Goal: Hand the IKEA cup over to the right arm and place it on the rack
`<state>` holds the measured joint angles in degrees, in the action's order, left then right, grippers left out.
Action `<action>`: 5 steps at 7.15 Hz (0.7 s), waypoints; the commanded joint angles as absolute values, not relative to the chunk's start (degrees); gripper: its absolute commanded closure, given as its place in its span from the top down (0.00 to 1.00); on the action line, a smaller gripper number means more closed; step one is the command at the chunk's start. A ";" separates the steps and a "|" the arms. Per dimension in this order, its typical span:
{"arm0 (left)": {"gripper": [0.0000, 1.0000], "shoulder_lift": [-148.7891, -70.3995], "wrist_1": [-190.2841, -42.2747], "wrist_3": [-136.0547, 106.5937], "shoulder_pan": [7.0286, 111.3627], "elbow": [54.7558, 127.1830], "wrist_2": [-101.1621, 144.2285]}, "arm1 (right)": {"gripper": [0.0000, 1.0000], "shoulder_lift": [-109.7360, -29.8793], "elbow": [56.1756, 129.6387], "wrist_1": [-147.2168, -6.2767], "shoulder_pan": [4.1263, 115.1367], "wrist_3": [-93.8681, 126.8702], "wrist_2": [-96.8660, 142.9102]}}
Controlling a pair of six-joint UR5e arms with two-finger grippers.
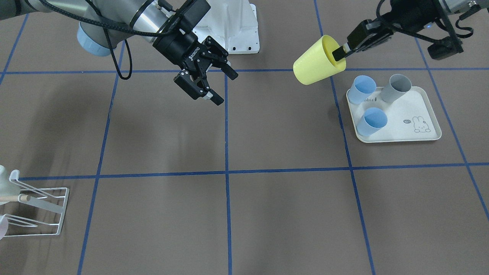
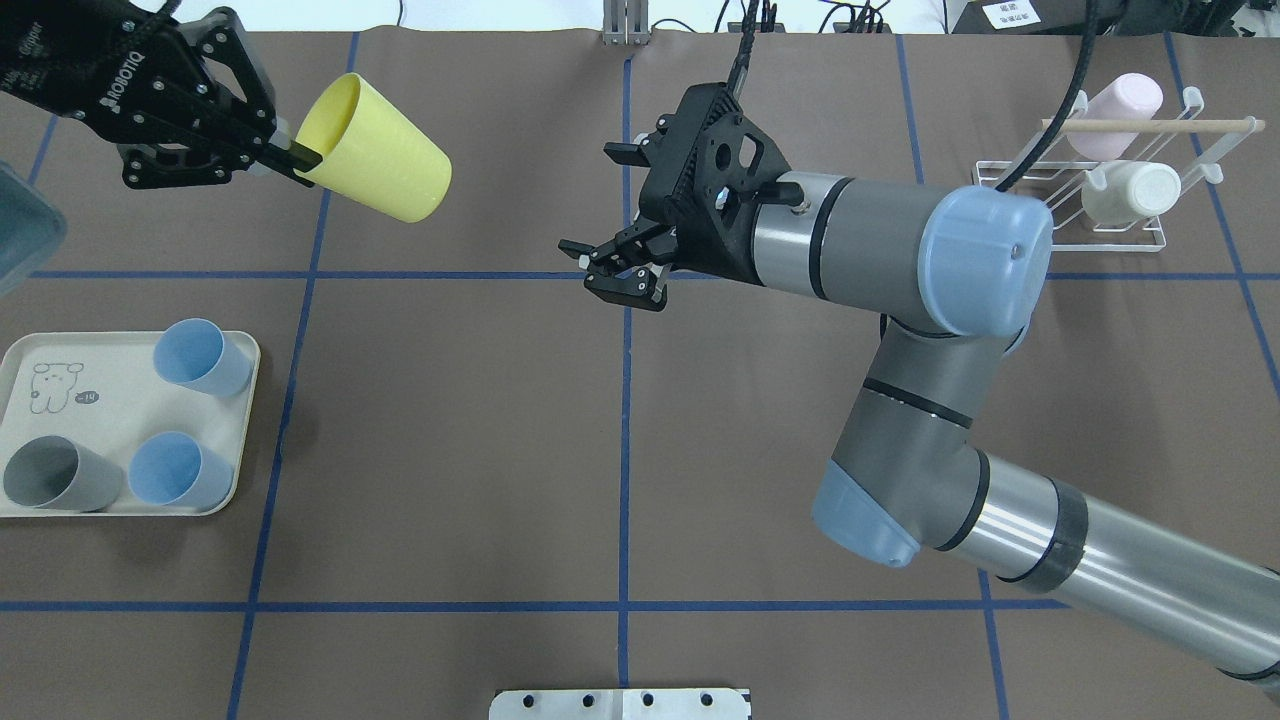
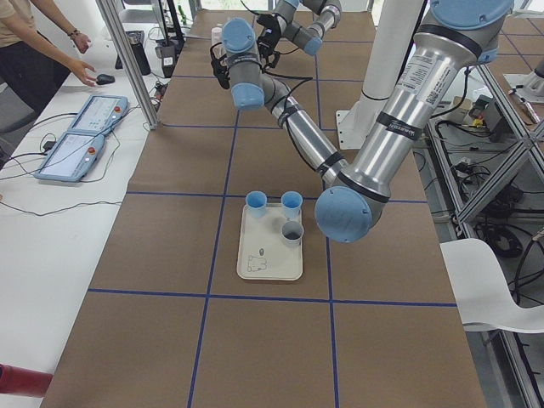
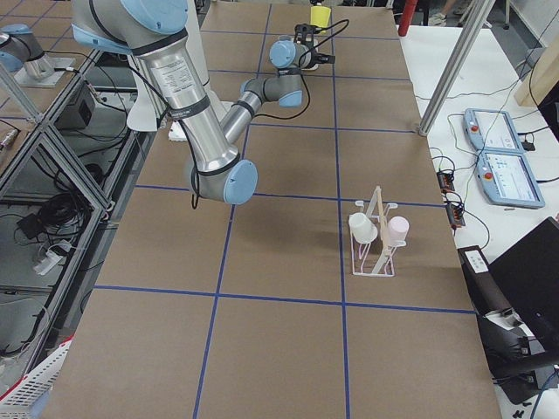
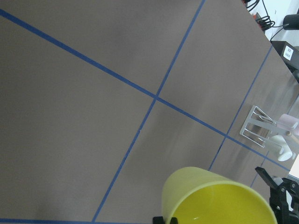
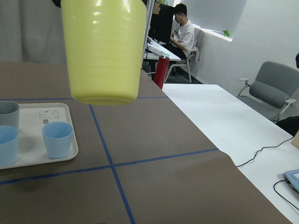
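Left gripper [image 1: 341,52] pinches the light, stiff, slick cup [image 1: 315,63] by its rim; right gripper [image 1: 224,86], jaws spread, could clasp its far body

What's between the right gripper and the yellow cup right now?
Nothing: in the overhead view only open air over bare brown table separates the right gripper from the yellow cup.
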<state>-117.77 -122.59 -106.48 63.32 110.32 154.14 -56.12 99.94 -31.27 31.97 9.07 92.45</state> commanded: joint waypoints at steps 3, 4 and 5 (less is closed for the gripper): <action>0.00 -120.94 -123.05 -108.63 59.68 109.60 152.85 | 0.92 -54.58 99.31 -27.42 26.90 9.49 85.25; 0.00 -120.94 -123.05 -108.72 58.29 109.69 151.19 | 0.92 -54.58 99.49 -27.33 26.89 9.49 85.25; 0.00 -121.20 -123.05 -108.63 56.88 109.69 149.43 | 0.92 -54.49 99.58 -27.42 26.89 9.49 85.25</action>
